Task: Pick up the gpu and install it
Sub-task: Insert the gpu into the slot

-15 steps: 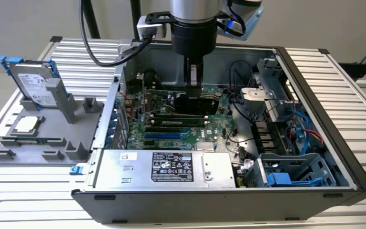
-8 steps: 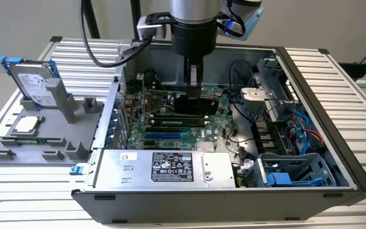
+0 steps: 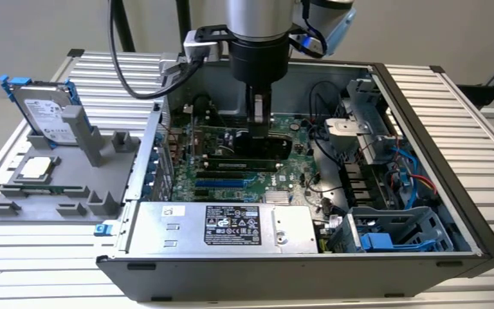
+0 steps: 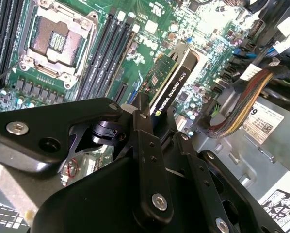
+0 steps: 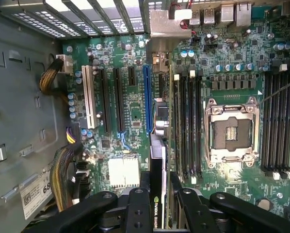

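Open computer case (image 3: pixel 453 212) lying on its side on a slatted metal table (image 3: pixel 41 270), green motherboard (image 3: pixel 294 168) facing up inside; grey power supply (image 3: pixel 221 226) along the near wall, drive cage with blue clips (image 3: pixel 393 235) at the exterior view's right; grey parts tray (image 3: pixel 54 183) beside the case on the exterior view's left, silver hard drive (image 3: pixel 45 116) with blue rails standing upright in it.

Arm (image 3: pixel 260 38) reaching straight down from above into the middle of the case, wrist vertical, cables looping off behind it; gripper (image 3: pixel 259 122) pointed at the board.

Gpu (image 4: pixel 171 85) pinched by its upper edge between the black fingers (image 4: pixel 147 145), closed firmly on it; card standing on edge over the motherboard, black shroud seen in the second wrist view; in the first wrist view gpu (image 5: pixel 158 160) running alongside the blue slot (image 5: pixel 147 99), next to the memory slots (image 5: pixel 186 126) and empty processor socket (image 5: pixel 230 131); whether seated in a slot cannot be told.
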Motion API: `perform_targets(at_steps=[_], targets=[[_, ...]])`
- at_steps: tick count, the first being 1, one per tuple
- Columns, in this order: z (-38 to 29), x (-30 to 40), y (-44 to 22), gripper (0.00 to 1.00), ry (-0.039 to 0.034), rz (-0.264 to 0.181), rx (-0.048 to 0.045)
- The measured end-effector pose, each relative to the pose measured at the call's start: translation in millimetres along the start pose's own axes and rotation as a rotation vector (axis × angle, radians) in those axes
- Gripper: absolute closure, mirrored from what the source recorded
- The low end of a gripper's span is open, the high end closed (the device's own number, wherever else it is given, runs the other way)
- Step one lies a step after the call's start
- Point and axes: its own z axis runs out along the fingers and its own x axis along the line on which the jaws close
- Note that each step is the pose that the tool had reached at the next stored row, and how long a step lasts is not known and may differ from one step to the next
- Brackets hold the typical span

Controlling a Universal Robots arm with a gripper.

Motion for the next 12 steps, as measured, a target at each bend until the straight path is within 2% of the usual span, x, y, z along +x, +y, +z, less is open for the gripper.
perform_targets(at_steps=[12], targets=[[10.7,2.1,9.5,1.00,-0.0004,-0.003,0.0001]])
